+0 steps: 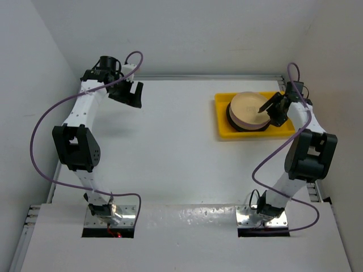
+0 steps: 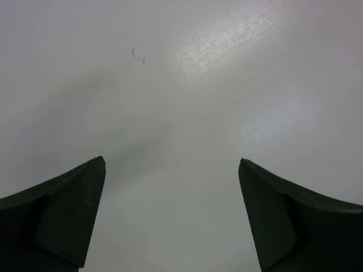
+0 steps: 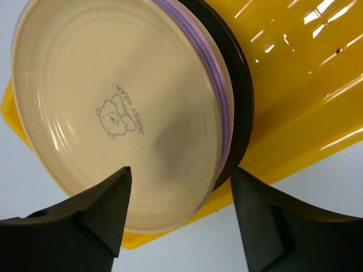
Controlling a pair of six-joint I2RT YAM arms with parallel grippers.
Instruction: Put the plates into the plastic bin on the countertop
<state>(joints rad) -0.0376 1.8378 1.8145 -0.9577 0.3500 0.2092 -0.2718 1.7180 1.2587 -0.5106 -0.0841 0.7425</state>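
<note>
From above, I saw the plates [image 1: 248, 110] stacked in the plastic bin [image 1: 222, 131] at the far right of the countertop [image 1: 170, 147], the right gripper [image 1: 267, 110] over their right edge and the left gripper [image 1: 127, 93] at the far left. My left wrist showed its jaws spread wide, holding nothing. My right wrist showed open, empty jaws above the cream plate [image 3: 113, 113]; I judged it stiff, glossy and slippery, best pinched at the rim
</note>
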